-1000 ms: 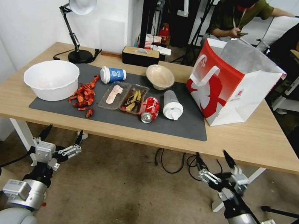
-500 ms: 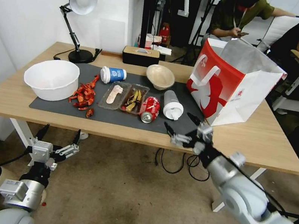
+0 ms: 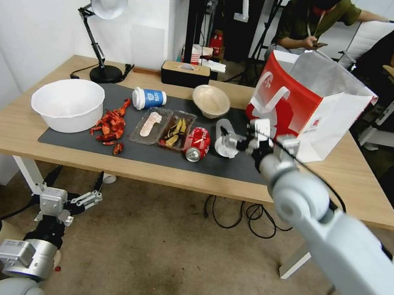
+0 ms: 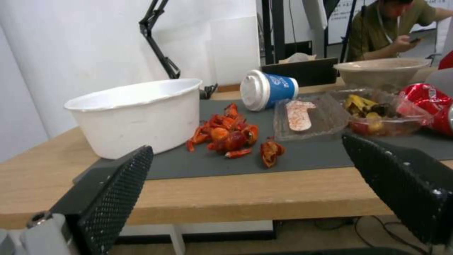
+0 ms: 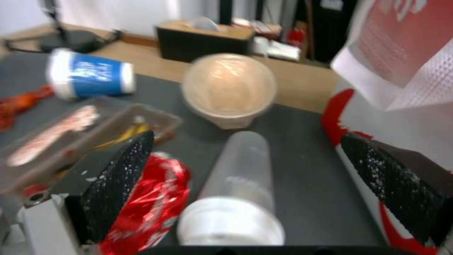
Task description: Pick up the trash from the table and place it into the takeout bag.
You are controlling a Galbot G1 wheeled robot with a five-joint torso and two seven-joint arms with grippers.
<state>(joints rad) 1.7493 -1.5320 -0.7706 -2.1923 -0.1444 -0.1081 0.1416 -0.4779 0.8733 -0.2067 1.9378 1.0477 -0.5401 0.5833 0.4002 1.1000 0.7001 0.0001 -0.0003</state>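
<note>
Left gripper (image 3: 75,182) hangs low in the lower left of the head view, below the table (image 3: 17,137) edge, fingers spread wide and empty; it sits at about the same height as a second ago, idle.

Big change is the right arm. A second ago the right gripper (image 3: 231,140) was down at lower right under the table edge; half a second ago it was at the near edge of the mat (image 3: 244,168); now it's over the mat at frame centre, right at the clear cup (image 3: 226,131). In the right wrist view the fingers are wide apart with the cup lying on its side between them, white lid end toward the camera. No contact visible, nothing gripped.

Crushed red can (image 3: 197,143) lies just beside the cup toward frame left, close to one finger in the wrist view. My read: that's the collision risk when the fingers come together.

Farther back: paper bowl (image 3: 210,101) at upper centre, blue-sleeved coffee cup (image 3: 148,98) on its side left of it. Takeout bag (image 3: 308,116) stands open at upper right, just beside the gripper.

Judgement: approach to the first item, cup is the target. All trash is on the table and not yet bagged, as far as I can see. Short carry to the bag.
</note>
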